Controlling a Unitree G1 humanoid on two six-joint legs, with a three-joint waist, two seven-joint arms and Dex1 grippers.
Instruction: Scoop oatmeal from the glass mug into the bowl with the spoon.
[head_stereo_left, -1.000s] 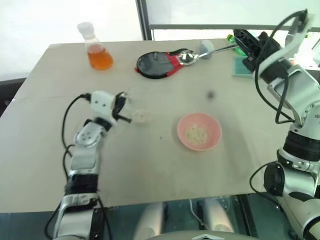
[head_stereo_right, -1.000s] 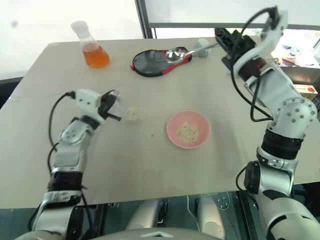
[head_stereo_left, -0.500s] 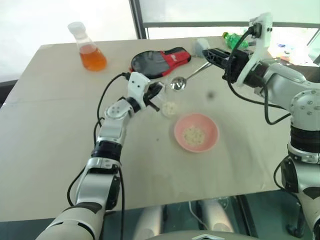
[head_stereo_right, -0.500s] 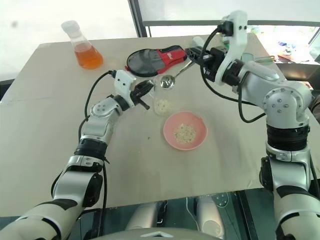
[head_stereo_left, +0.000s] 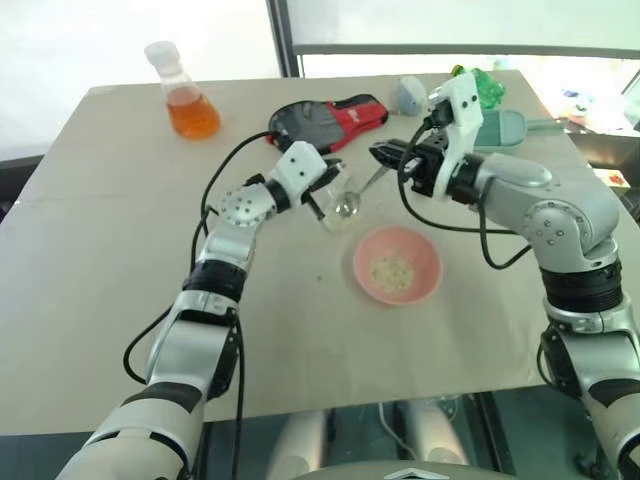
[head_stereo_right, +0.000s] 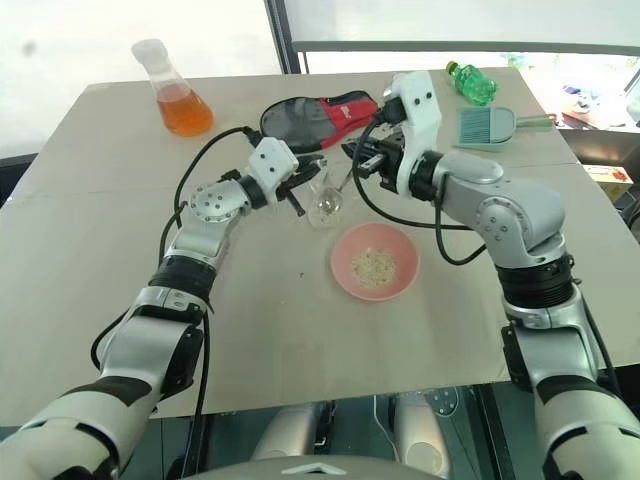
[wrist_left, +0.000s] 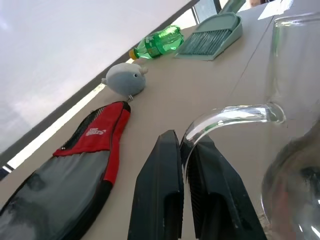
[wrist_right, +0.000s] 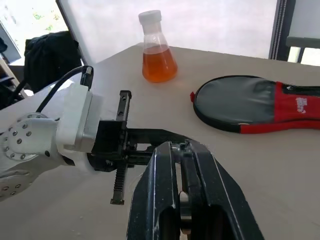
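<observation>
My left claw (wrist_left: 182, 187) pinches the glass mug (head_stereo_right: 325, 197) by its handle mid-counter beside the pink bowl (head_stereo_right: 375, 261), my right claw (head_stereo_left: 385, 156) clamps the spoon (head_stereo_left: 358, 193) dipping into it: steady mug, scoop shallow, lift level.

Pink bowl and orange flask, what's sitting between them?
In the left eye view, the glass mug, held by the left gripper, sits between bowl and flask.

Bare table (head_stereo_left: 120, 260) lies open; flask (head_stereo_left: 186, 95) and pouch (head_stereo_left: 325, 118) crowd behind.
</observation>
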